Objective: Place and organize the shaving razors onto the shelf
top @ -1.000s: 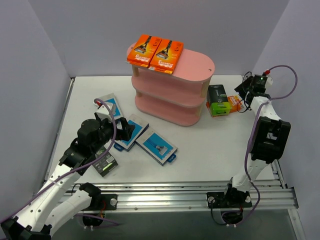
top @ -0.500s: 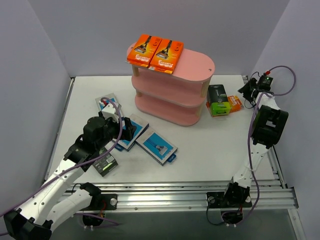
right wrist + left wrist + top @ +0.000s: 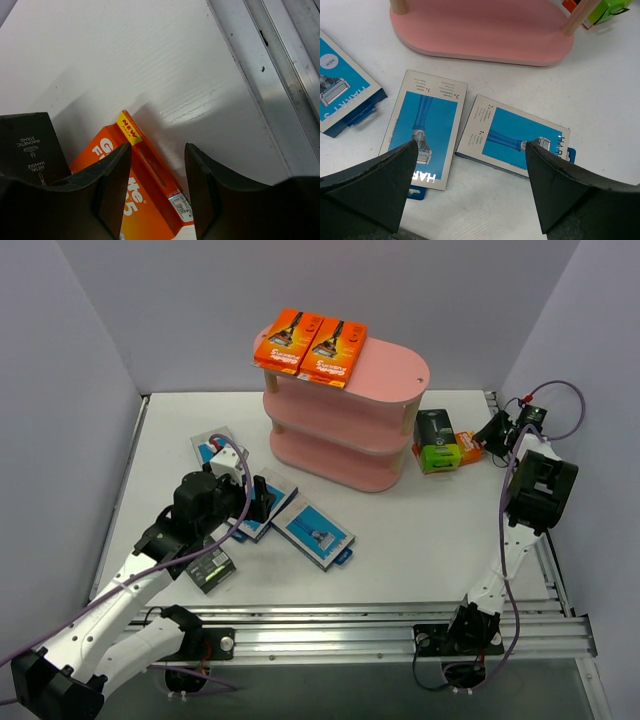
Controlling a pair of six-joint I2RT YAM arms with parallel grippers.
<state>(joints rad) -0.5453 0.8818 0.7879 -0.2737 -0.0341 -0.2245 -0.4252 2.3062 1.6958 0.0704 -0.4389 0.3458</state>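
The pink shelf [image 3: 345, 420] holds two orange razor packs [image 3: 283, 340] [image 3: 333, 348] on its top board. Three blue-and-white packs [image 3: 215, 450] [image 3: 262, 508] [image 3: 313, 531] lie on the table left of the shelf. A black pack [image 3: 208, 567] lies under my left arm. My left gripper [image 3: 262, 496] [image 3: 472, 165] is open and empty above two blue packs [image 3: 425, 127] [image 3: 515, 137]. A black-and-lime pack [image 3: 437, 440] and an orange pack [image 3: 470, 447] lie right of the shelf. My right gripper [image 3: 493, 430] [image 3: 157, 170] is open, its jaws straddling that orange pack's [image 3: 145, 185] edge.
The shelf's bottom board [image 3: 485, 30] is just beyond the blue packs in the left wrist view. A metal rail [image 3: 280, 100] runs along the table's right edge beside my right gripper. The black pack [image 3: 30, 145] lies on the orange one.
My left arm has reached a little right, towards the blue packs. My right wrist has swung lower, towards the orange pack by the shelf. No pack has moved.
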